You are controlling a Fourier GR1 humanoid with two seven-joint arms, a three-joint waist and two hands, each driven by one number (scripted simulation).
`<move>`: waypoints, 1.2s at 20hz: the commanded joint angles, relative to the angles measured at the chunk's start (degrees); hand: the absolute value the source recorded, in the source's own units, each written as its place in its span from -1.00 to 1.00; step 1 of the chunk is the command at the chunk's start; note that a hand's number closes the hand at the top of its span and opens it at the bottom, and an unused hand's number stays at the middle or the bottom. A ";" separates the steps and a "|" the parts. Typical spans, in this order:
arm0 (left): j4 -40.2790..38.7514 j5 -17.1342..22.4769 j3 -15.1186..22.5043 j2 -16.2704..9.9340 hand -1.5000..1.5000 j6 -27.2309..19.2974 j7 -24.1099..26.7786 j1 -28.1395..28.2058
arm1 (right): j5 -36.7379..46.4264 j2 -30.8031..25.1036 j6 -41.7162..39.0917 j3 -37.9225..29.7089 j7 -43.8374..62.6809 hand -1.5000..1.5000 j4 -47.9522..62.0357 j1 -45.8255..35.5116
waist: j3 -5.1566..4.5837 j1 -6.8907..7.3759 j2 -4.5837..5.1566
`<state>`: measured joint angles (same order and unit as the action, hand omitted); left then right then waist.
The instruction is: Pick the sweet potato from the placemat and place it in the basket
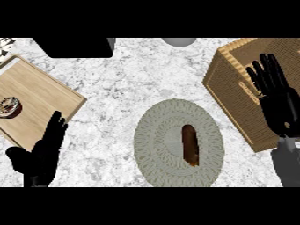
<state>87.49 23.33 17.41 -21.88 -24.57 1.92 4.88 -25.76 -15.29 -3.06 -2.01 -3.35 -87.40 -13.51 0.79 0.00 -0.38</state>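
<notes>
Lying on the placemat (178, 143) at lower centre, the sweet potato (190, 144) is untouched; nothing is done yet. Right hand (281, 102) hovers open over the basket (233, 72) at right; left hand (43, 151) rests open, lower left.

a single head view looks steeply down on the counter (126, 79) from close above.
</notes>
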 commanded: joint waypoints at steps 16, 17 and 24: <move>-6.72 -7.62 1.77 -7.81 0.00 5.00 -10.92 -15.53 | 46.57 4.42 8.89 29.02 -11.21 -1.00 -8.73 2.15 | -0.98 -1.51 -0.22; -8.82 -6.94 0.34 -9.12 0.00 5.99 -10.61 -15.54 | 49.41 0.35 7.82 27.86 -6.69 -1.00 -9.06 0.17 | -1.16 -2.06 -0.28; -8.47 -6.38 -0.19 -9.80 0.00 7.40 -10.66 -15.49 | 62.57 -15.95 -7.96 28.91 14.36 -1.00 -15.51 -7.08 | -1.41 -2.03 -0.79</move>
<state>79.57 16.55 17.81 -31.11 -18.24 -9.15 -10.78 31.14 -24.35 -3.08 25.56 0.98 -99.78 -17.30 -0.49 -2.26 -1.06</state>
